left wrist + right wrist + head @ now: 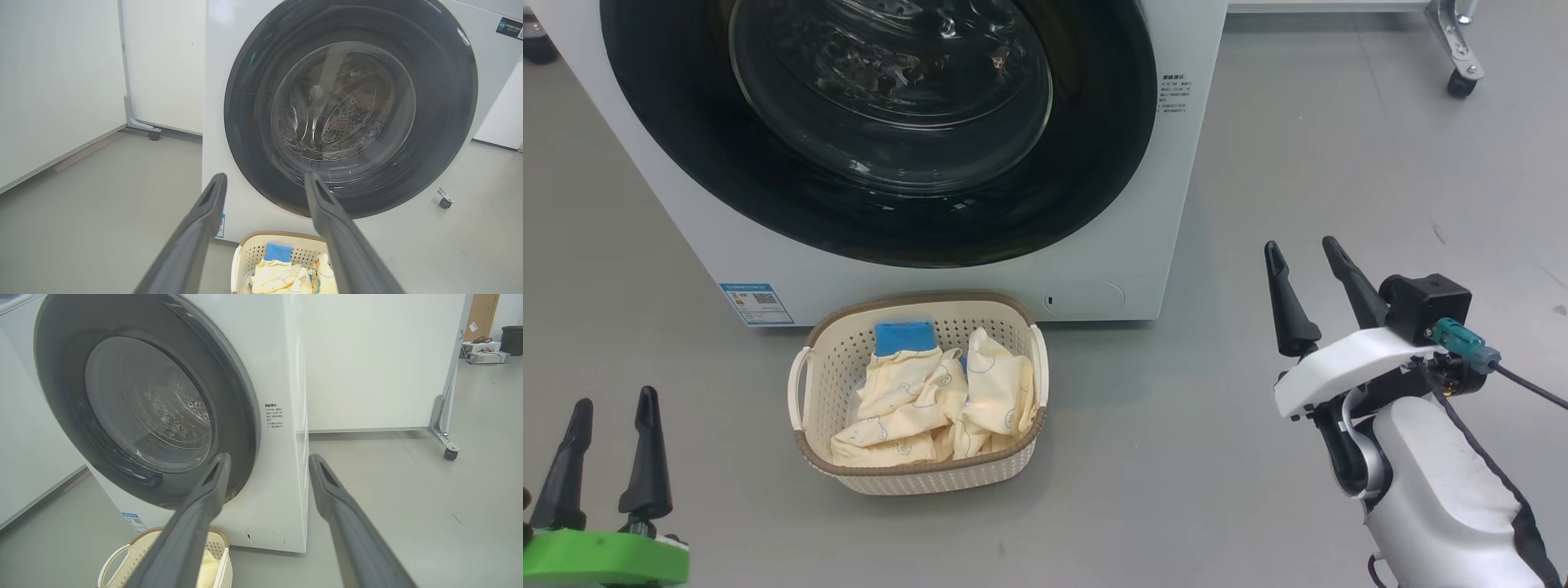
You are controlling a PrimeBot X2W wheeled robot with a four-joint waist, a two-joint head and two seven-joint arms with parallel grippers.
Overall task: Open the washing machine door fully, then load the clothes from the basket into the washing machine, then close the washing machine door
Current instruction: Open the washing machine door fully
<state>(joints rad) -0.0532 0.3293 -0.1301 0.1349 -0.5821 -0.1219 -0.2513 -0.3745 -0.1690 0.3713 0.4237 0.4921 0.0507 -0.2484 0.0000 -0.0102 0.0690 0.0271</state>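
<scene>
Currently door [890,90] shut, facing robot; basket [915,482] lengthwise along washer [931,282]; left tool [615,396], right tool [1299,242] spread, empty.

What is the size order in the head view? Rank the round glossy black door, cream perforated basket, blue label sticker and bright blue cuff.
1. Round glossy black washing machine door, cropped by the frame.
2. Cream perforated plastic basket.
3. Blue label sticker and bright blue cuff: look alike, unranked.

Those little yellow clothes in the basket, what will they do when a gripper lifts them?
Probably flop and dangle: the clothes lie crumpled in soft folds. Likely light, being thin and small. Heaped together in the basket, one may drag another along.
</scene>
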